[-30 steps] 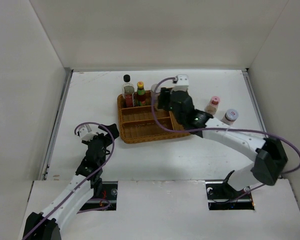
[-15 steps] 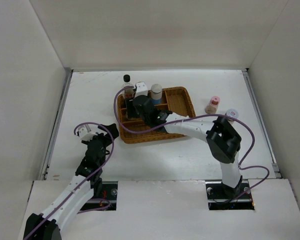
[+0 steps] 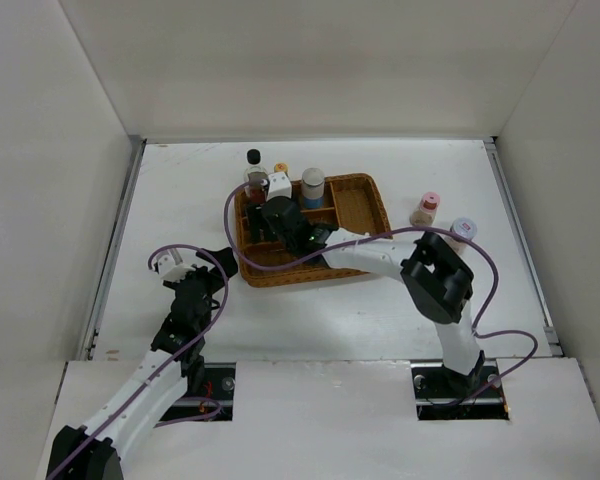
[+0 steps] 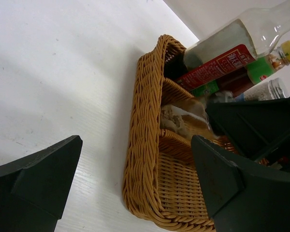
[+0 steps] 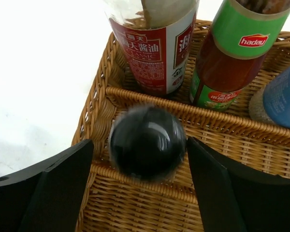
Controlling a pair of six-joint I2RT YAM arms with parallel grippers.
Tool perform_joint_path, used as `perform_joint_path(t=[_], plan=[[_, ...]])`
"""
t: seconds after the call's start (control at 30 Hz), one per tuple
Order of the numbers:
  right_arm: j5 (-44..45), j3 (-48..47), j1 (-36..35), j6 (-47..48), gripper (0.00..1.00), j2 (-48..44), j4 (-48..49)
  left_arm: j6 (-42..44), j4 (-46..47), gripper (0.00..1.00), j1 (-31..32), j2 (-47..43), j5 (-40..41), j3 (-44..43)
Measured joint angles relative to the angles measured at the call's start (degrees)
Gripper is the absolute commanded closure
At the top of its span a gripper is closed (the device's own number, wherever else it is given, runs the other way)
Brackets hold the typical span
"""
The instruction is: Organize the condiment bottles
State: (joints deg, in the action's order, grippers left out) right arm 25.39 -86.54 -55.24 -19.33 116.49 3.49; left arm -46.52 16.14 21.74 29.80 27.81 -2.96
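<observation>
My right gripper [image 3: 268,217] hangs open over the left end of the brown wicker tray [image 3: 302,279]. In the right wrist view the black-lidded shaker [image 5: 147,142] is blurred between the spread fingers [image 5: 63,186], over the middle compartment. Behind it stand the clear black-capped red-labelled bottle [image 5: 152,46], the dark yellow-capped bottle [image 5: 229,53] and the white blue-labelled jar [image 5: 280,96]. From above they are the clear bottle [image 3: 253,172], yellow-capped bottle [image 3: 281,170] and blue-labelled jar [image 3: 313,187]. The pink-lidded shaker [image 3: 427,208] and white-lidded shaker [image 3: 462,230] stand on the table right of the tray. My left gripper [image 3: 218,263] is open and empty, left of the tray.
The left wrist view looks past its open gripper [image 4: 135,142] at the tray's near left corner [image 4: 142,145], with the right gripper dark at the right. White walls close in the table [image 3: 180,200] on three sides.
My right gripper swung left across the tray from its middle to its left end, uncovering the blue-labelled jar. The left arm has not moved.
</observation>
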Motion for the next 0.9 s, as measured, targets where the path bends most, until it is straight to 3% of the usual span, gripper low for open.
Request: perform_joint_path(t=[0.13, 0.33, 0.43, 0.53, 0.7, 0.9], plan=[[-0.68, 2.71, -0.02, 0.02, 0.09, -3.19, -0.04, 0.0, -0.04, 0.0, 0.02, 0.52, -0.02, 0.0], [-1.46, 16.2, 2.25, -0.35, 0.09, -22.18, 0.11, 0.0, -0.04, 0.0, 0.04, 0.72, 0.0, 0.0], [-0.11, 23.63, 8.55, -0.68, 0.08, -33.55, 1.27, 0.0, -0.02, 0.0, 0.04, 0.72, 0.02, 0.0], [3.74, 28.96, 19.3, -1.05, 0.04, -40.39, 1.25, 0.0, 0.0, 0.0, 0.07, 1.01, 0.07, 0.0], [8.13, 32.41, 35.82, -1.27, 0.0, -39.8, -1.97, 0.0, 0.0, 0.0, 0.02, 1.09, 0.09, 0.0], [7.3, 31.91, 43.19, -1.16, 0.0, -33.66, -4.5, 0.02, -0.24, 0.0, -0.26, 0.48, -0.33, 0.0]])
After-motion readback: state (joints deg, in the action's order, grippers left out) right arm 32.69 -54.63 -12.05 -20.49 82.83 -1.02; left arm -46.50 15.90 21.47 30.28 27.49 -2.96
